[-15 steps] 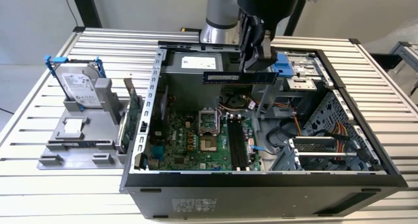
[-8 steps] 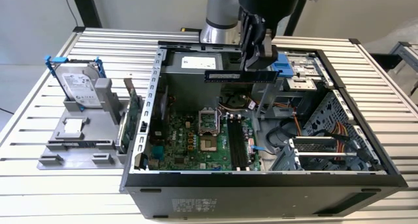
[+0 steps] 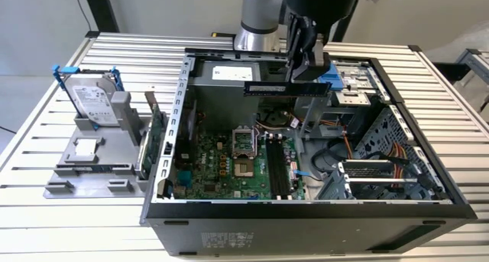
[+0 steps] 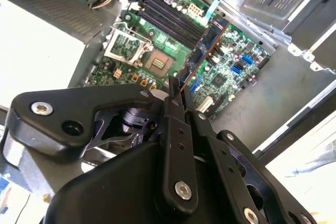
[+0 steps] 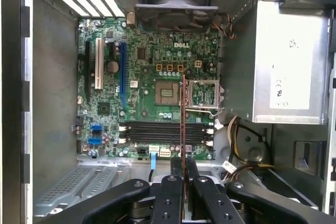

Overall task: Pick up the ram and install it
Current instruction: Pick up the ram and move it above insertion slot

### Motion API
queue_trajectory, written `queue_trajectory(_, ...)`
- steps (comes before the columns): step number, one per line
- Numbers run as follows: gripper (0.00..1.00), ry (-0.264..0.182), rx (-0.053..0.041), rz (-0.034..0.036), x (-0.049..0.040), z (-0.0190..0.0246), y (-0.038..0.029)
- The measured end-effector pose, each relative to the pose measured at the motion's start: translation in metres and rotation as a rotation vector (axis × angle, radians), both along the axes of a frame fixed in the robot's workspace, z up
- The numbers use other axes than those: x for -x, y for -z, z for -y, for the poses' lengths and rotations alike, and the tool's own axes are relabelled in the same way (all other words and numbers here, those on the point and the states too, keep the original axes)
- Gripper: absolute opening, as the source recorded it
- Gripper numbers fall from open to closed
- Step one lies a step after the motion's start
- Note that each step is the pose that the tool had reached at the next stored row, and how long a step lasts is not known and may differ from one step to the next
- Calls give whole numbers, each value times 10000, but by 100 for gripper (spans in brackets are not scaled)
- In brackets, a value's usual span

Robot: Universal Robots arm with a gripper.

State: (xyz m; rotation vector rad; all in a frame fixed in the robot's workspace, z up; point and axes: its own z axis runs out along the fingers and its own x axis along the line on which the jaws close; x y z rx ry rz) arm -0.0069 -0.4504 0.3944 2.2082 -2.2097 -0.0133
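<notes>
Overhead, the arm points straight down; its gripper (image 3: pixel 308 78) clamps the ram (image 3: pixel 271 88), held level above the motherboard (image 3: pixel 221 165).

Seen close in the first wrist view, my gripper (image 5: pixel 183 167) is matt black, its links studded with bright metal screw heads (image 4: pixel 182 190). It is clamped on the ram (image 3: pixel 287 88), a dull dark-blue circuit board with matt black chips. Below it, the motherboard (image 5: pixel 152 93) is glossy green laminate with black plastic slots (image 5: pixel 163 132). The computer case (image 3: pixel 182 96) is bare grey sheet metal inside, with a matt black outer panel. The table (image 3: pixel 137 50) is ribbed, satin-bright metal. Near the table's edge on the exterior view's left, a silver metal hard drive (image 3: pixel 95 99) sits in blue plastic rails (image 3: pixel 58 82) on a matt grey plastic stand (image 3: pixel 91 153).
</notes>
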Motion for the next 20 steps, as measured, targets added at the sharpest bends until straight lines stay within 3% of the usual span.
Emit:
queue_trajectory(9, 0, 474, 1, -1, -28, 4, 0)
queue_trajectory(20, 0, 573, 0, 0, -120, 43, 1)
